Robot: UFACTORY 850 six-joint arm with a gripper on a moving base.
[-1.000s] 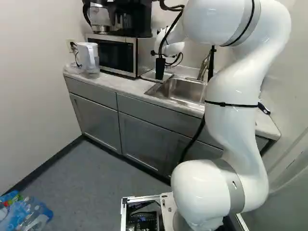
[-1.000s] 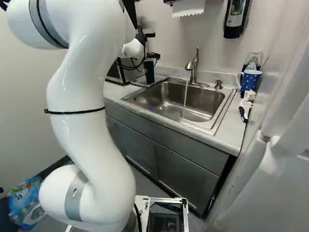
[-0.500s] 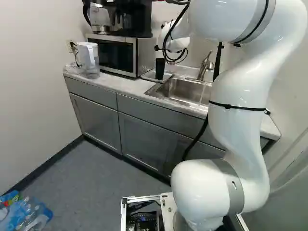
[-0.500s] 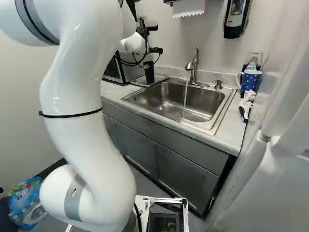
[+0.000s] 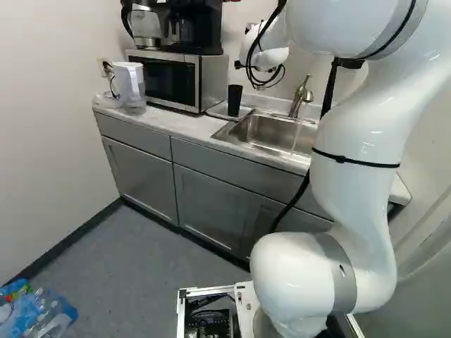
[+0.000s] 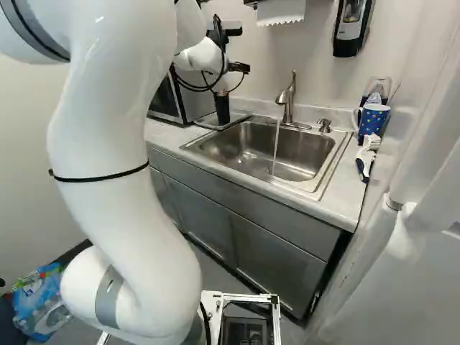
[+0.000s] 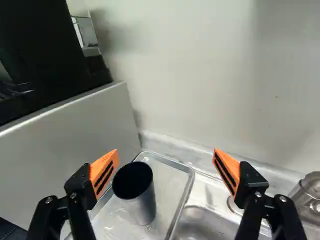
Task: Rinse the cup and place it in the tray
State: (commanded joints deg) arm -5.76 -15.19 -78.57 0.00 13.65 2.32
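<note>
At the left end of the sink, the black cup stands upright in the metal tray, long axis vertical, just right of the microwave. From the gripper, the cup lies below and to the left, closer to the microwave-side finger than to the other. The two fingers stand wide apart with nothing held between them. Only one arm is in play, so the likely next move is to clear the cup by rising and drawing right; a drop or leftward sweep could tip it. Farther right, water runs from the faucet into the sink. Placing looks done.
</note>
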